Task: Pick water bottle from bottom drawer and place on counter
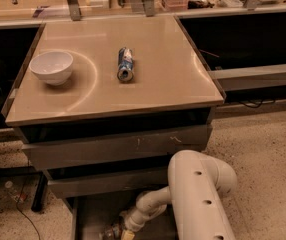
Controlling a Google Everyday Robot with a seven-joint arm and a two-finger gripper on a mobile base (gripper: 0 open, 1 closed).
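At the lower edge of the view, inside the open bottom drawer, the gripper is lowered to the drawer floor. Whether it is clenched, released or grasping cannot be told from this view. The water bottle shows only in part, as a small object lying on the drawer floor just beside the gripper on its left side in the view. Contact between the two cannot be confirmed.

The white arm enters from the bottom right and bends down into the drawer through a narrower wrist section.

Above the bottom drawer, the middle drawer and the top drawer each project a short way from the cabinet.

The counter caps the cabinet. A white bowl stands upright near its left edge. A blue-and-white drink can lies on its side near the centre, well apart from the bowl.
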